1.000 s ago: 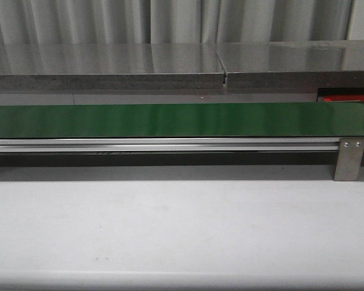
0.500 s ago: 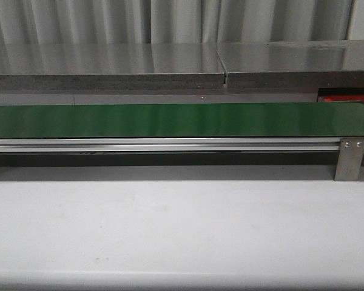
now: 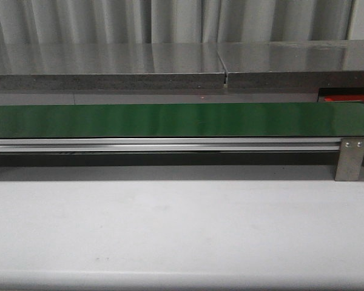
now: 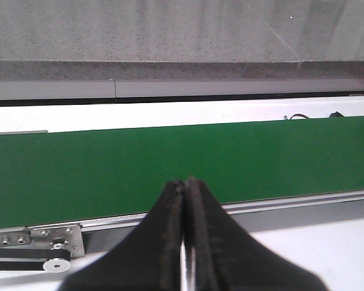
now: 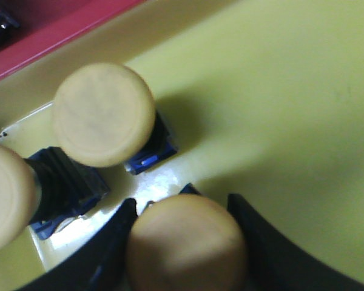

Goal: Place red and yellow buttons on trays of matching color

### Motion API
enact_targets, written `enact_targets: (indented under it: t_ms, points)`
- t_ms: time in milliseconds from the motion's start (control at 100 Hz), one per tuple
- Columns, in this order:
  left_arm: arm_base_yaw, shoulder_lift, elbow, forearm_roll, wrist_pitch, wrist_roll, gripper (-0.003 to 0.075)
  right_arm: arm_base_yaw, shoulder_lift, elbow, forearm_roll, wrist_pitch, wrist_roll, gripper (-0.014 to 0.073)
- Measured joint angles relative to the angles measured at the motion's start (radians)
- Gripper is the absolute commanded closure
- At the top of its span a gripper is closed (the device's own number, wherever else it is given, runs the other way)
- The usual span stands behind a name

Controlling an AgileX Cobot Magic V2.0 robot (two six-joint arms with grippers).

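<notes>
In the right wrist view my right gripper (image 5: 182, 201) is shut on a yellow button (image 5: 185, 245), its cap held between the two black fingers just above the yellow tray (image 5: 279, 109). Two more yellow buttons (image 5: 103, 114) (image 5: 6, 195) stand on blue-black bases on that tray. A red tray's edge (image 5: 54, 24) lies beside it. My left gripper (image 4: 185, 182) is shut and empty, held high over the table. No red button shows. Neither gripper shows in the front view.
The green belt (image 3: 170, 119) runs across the front view on an aluminium rail (image 3: 170, 144) with a bracket (image 3: 352, 159) at the right. A red patch (image 3: 349, 97) shows behind its right end. White table (image 3: 182, 230) lies in front, a grey ledge (image 3: 109, 66) behind.
</notes>
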Motion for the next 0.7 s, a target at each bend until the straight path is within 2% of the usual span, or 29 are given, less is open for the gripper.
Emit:
enact_targets:
  t_ms: [200,290,380,440,700]
  points:
    - [0.000,0.000,0.000,0.000,0.000,0.000,0.0739,0.000,0.025,0.000,0.002,-0.026,0.000,0.0436]
    - [0.000,0.000,0.000,0.000,0.000,0.000,0.0739,0.000,0.027,0.000,0.004,-0.026,0.000,0.0337]
    - [0.000,0.000,0.000,0.000,0.000,0.000,0.0739,0.000,0.028,-0.003,0.004,-0.024,0.000,0.0199]
    - [0.000,0.000,0.000,0.000,0.000,0.000,0.0739,0.000,0.029,-0.004,0.004,-0.019,0.000,0.0148]
    - [0.000,0.000,0.000,0.000,0.000,0.000,0.0739,0.000,-0.016,-0.013,0.004,0.008,0.000,0.0132]
